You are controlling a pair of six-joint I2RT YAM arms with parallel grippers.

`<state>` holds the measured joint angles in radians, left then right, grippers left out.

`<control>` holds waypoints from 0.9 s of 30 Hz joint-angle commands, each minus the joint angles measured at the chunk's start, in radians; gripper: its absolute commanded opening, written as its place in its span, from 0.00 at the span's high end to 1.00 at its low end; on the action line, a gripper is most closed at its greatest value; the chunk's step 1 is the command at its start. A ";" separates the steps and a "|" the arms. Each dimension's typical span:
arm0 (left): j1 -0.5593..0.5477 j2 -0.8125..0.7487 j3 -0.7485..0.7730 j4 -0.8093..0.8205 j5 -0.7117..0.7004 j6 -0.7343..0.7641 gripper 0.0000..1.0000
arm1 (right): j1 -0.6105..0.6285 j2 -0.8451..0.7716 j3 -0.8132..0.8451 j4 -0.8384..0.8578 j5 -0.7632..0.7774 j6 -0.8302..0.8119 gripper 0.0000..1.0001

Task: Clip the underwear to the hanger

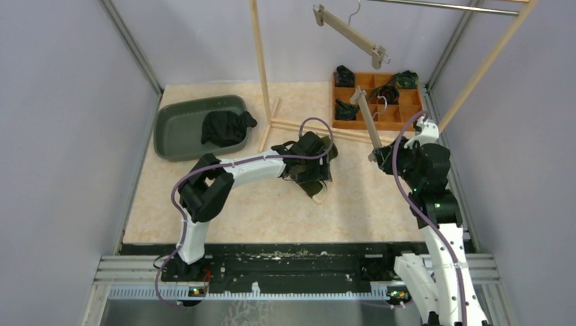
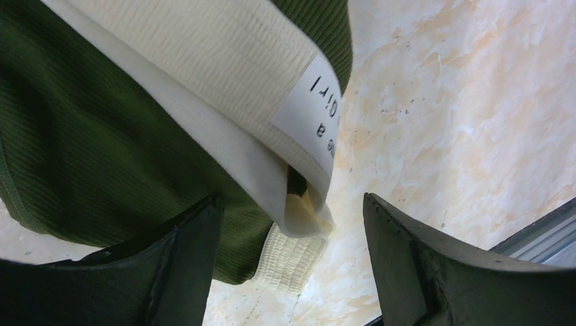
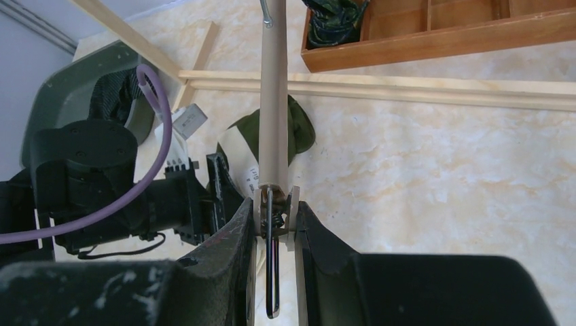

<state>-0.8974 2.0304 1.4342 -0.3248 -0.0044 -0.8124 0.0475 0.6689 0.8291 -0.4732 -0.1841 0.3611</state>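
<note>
Dark green underwear [image 1: 320, 185] with a white waistband [image 2: 224, 75] lies at the middle of the table. My left gripper [image 1: 311, 170] is over it. In the left wrist view my left gripper [image 2: 292, 201] is open, with the folded waistband end between the fingers and the green cloth against the left finger [image 2: 193, 251]. My right gripper [image 1: 380, 155] is shut on the clip end of a wooden hanger [image 1: 363, 119]. The hanger bar [image 3: 274, 102] points away from the gripper [image 3: 276, 205], toward the back. The metal clip spring shows between the jaws.
A grey-green tub [image 1: 173, 129] at the back left holds a dark garment [image 1: 227, 127]. A wooden compartment tray [image 1: 407, 109] with folded underwear stands at the back right. A wooden rack post [image 1: 260, 75] and its base rail [image 1: 306, 127] cross behind the underwear. A second hanger [image 1: 350, 30] hangs above.
</note>
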 commanded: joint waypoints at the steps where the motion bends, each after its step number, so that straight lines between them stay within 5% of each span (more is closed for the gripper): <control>1: -0.007 0.023 0.062 -0.007 -0.019 -0.013 0.21 | -0.003 -0.023 0.001 0.057 0.009 0.004 1.00; 15: -0.007 0.081 0.121 -0.042 -0.032 0.001 0.40 | -0.003 -0.020 -0.008 0.065 0.017 -0.002 1.00; 27: 0.003 0.091 0.197 -0.062 -0.056 0.023 0.83 | -0.003 -0.021 -0.050 0.096 0.009 -0.013 1.00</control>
<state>-0.9009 2.1059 1.5696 -0.3759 -0.0391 -0.8082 0.0475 0.6636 0.7986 -0.4629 -0.1772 0.3603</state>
